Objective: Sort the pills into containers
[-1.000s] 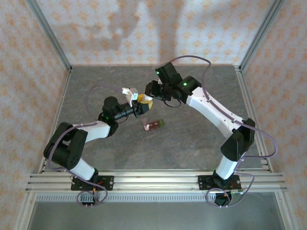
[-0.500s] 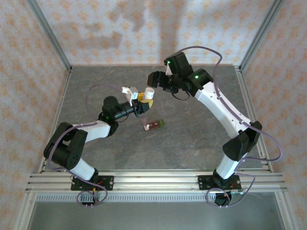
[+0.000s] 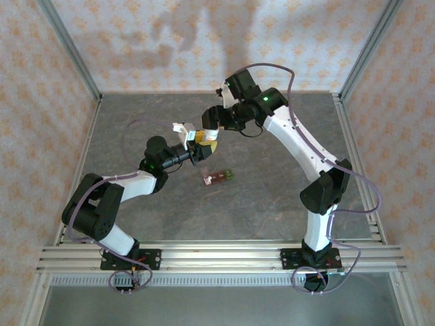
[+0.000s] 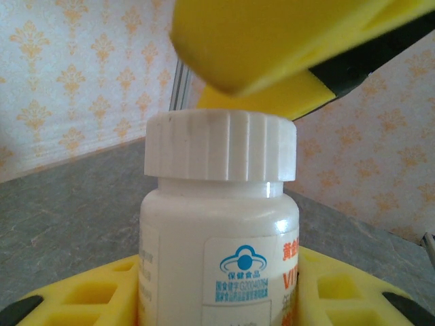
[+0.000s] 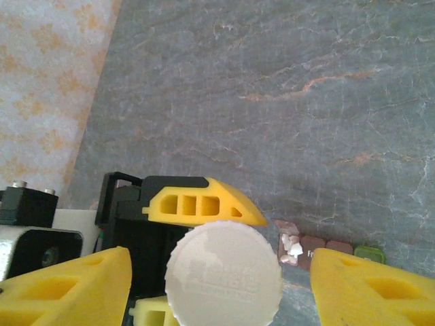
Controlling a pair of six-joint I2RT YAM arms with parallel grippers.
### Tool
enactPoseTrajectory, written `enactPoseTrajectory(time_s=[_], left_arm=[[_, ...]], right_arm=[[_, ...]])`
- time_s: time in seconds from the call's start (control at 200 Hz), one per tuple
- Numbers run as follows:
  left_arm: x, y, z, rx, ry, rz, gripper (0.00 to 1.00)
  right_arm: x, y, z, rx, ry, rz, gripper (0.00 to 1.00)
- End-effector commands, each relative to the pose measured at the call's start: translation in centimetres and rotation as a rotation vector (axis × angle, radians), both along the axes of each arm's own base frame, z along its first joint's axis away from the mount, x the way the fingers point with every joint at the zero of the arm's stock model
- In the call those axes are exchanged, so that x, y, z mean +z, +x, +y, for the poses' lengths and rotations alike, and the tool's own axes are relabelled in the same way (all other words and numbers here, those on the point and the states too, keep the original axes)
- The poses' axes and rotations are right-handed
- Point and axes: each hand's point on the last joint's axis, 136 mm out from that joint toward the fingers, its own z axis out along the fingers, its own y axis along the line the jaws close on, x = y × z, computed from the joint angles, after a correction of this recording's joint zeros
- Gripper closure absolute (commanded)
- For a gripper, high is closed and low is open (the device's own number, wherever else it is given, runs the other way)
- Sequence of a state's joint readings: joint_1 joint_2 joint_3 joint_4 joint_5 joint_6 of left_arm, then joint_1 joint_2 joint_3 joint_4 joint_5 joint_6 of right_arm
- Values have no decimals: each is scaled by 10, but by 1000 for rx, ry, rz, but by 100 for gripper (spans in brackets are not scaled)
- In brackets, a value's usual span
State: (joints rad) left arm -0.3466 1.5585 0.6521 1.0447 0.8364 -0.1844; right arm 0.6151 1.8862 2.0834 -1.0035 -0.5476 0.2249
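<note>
A white bottle (image 4: 219,251) is showing its label (image 4: 248,282): a blue emblem over the Chinese characters 保健食品, finer blue print beneath too small to read, and orange Chinese characters above "VIT" at the label's right edge. Raised lettering on the cap (image 5: 224,277) is proving illegible.

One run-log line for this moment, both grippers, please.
left gripper: shut on bottle, upright | right gripper: open, straddling cap from above | containers: on table, white pills inside

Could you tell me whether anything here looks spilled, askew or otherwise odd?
Nothing stands out. The left hand grips the bottle, its cap on, and the open right hand straddles the cap without touching it. The containers lie on the table, white pills at one end, none visibly spilled.
</note>
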Motion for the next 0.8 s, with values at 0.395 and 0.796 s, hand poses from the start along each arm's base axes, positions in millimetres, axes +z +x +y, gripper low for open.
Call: enactPoseTrajectory(time_s=[0.395, 0.796], left_arm=[[33, -6, -2, -26, -36, -97, 100], [30, 0, 0, 3, -23, -102, 100]], right_arm=[[-8, -11, 5, -4, 20, 49, 60], [-13, -17, 16, -393, 150, 65, 62]])
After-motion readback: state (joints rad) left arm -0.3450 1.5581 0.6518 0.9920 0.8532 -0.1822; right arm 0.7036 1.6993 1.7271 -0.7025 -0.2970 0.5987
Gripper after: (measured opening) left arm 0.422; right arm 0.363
